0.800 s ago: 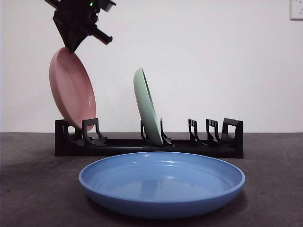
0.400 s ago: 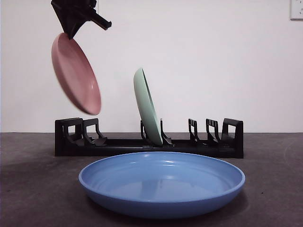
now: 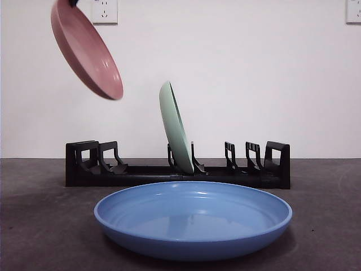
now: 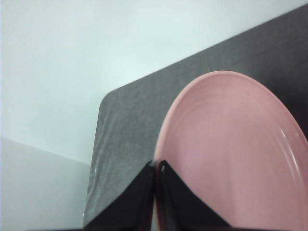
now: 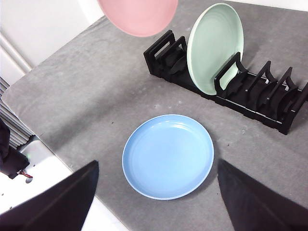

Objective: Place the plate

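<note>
Gripping the pink plate (image 3: pixel 86 49) by its rim, left gripper (image 4: pixel 155 169) has jaws pinched tight on the edge. Plate hangs tilted in the air, upper left of front view, clear above the black rack (image 3: pixel 177 169). Green plate (image 3: pixel 175 127) stands upright in a mid rack slot. Blue plate (image 3: pixel 193 219) lies flat on the table (image 3: pixel 34 226), front of rack. Right gripper (image 5: pixel 156 192) spread wide, apparently high above the table.

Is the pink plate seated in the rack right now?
No, the pink plate hangs in the air well above the black rack, gripped at its rim by the left claw.
</note>
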### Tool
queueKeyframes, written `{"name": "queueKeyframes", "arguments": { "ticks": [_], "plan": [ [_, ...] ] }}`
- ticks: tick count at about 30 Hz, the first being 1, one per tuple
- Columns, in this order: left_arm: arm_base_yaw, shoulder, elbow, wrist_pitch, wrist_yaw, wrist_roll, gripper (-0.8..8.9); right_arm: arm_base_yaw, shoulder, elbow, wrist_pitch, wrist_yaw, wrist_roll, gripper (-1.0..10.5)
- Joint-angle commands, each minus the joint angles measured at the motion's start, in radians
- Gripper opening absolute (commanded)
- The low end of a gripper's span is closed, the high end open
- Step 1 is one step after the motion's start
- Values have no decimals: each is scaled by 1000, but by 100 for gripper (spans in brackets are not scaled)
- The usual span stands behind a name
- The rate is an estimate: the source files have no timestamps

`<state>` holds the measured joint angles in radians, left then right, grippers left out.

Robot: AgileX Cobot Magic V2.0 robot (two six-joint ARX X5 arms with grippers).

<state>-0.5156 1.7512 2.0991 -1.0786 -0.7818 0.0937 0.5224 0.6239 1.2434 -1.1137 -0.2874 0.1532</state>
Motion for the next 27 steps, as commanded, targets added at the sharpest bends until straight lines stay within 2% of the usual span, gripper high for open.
{"name": "queueKeyframes", "arguments": {
  "ticks": [1, 12, 23, 27],
  "plan": [
    [-22, -33, 34, -19, -2, -10, 9, 4, 4, 19, 13, 0, -13, 393],
    [-68, -166, 34, -237, 190, -174, 9, 4, 4, 19, 13, 0, -8, 393],
    [-198, -268, 31, -322, 313, -254, 9, 4, 4, 19, 12, 0, -3, 393],
    [-254, -288, 5, -328, 320, -275, 9, 4, 4, 19, 11, 0, -3, 393]
  ]
}}
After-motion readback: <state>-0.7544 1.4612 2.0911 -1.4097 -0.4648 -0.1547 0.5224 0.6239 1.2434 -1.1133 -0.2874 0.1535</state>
